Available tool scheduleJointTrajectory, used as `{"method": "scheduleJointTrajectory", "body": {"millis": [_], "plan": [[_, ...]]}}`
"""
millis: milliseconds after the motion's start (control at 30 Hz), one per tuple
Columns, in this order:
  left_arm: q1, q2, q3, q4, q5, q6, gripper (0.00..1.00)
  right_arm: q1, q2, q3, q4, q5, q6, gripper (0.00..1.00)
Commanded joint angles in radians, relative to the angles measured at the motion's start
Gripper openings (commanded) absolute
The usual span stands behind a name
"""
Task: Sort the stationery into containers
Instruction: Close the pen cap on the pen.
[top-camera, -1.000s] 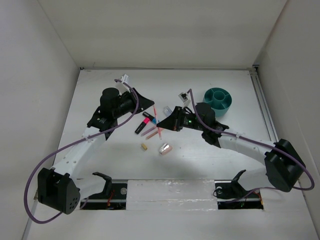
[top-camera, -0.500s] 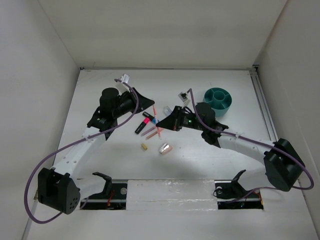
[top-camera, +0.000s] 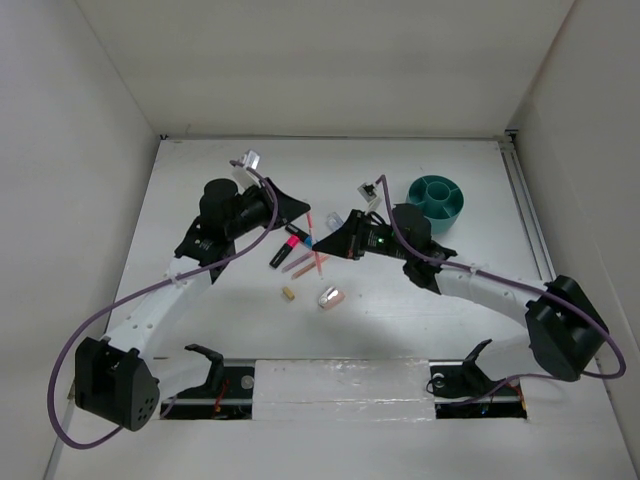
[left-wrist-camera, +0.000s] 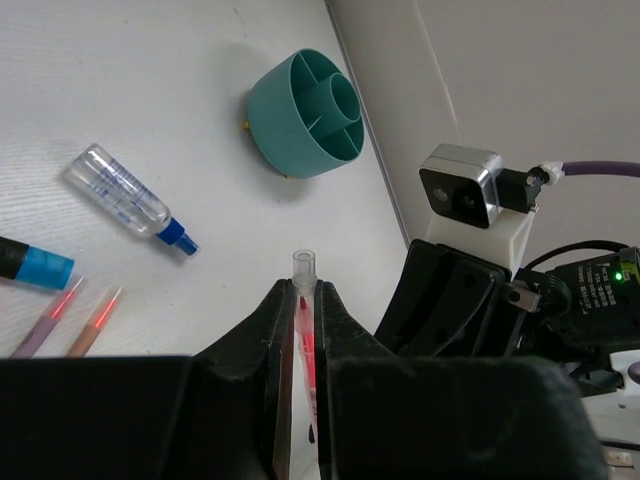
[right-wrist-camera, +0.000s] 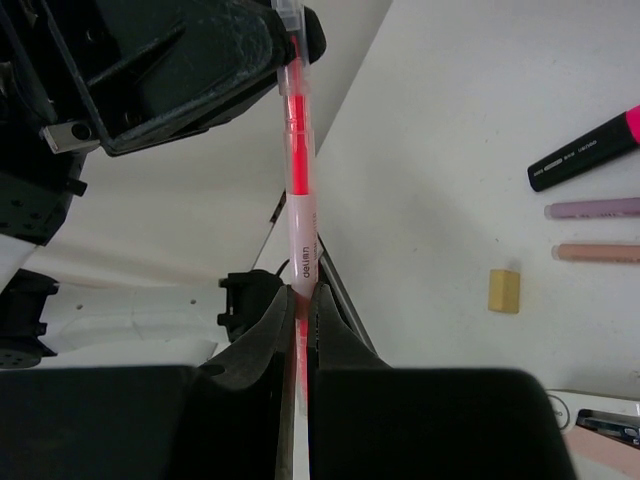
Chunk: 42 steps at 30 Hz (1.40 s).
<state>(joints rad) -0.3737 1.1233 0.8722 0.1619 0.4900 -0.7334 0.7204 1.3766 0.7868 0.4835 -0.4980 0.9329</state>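
Thin translucent pink pen (right-wrist-camera: 297, 150) is off the surface (top-camera: 400, 310), bridging both arms.
- Left tool (left-wrist-camera: 300, 292) clamped on one end, right tool (right-wrist-camera: 298, 300) clamped near the middle. Reads as handover.
- Round teal divided plastic bowl (left-wrist-camera: 280, 130) stands far right, so you likely pass pen rightward for reach.
- Free left grip only when right grip is firm.

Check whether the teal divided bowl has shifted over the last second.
No. The teal divided bowl sits in the same place, just as near the table's right-hand rail as before.
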Motion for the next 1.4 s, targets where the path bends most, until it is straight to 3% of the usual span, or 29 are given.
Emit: {"method": "scheduleJointTrajectory", "body": {"millis": [0, 267, 600, 767, 1167, 1367], "plan": [[-0.005, -0.039, -0.018, 0.042, 0.009, 0.011, 0.0, -0.015, 0.002, 0.034, 0.086, 0.002, 0.018, 0.0], [-0.005, -0.03, -0.036, 0.07, 0.028, 0.011, 0.0, -0.015, 0.022, 0.054, 0.125, 0.003, 0.05, 0.0], [-0.005, -0.03, -0.045, 0.09, 0.019, 0.002, 0.0, -0.015, 0.053, 0.036, 0.321, 0.003, 0.164, 0.0], [-0.005, -0.008, -0.023, 0.079, 0.056, -0.008, 0.0, -0.015, 0.084, 0.035, 0.368, -0.016, 0.141, 0.0], [-0.005, 0.053, 0.097, -0.122, 0.101, 0.086, 0.0, -0.006, 0.075, 0.147, -0.034, 0.018, -0.112, 0.0], [-0.005, 0.053, 0.085, -0.131, 0.102, 0.104, 0.0, -0.03, 0.042, 0.097, -0.005, 0.048, -0.082, 0.0]]}}
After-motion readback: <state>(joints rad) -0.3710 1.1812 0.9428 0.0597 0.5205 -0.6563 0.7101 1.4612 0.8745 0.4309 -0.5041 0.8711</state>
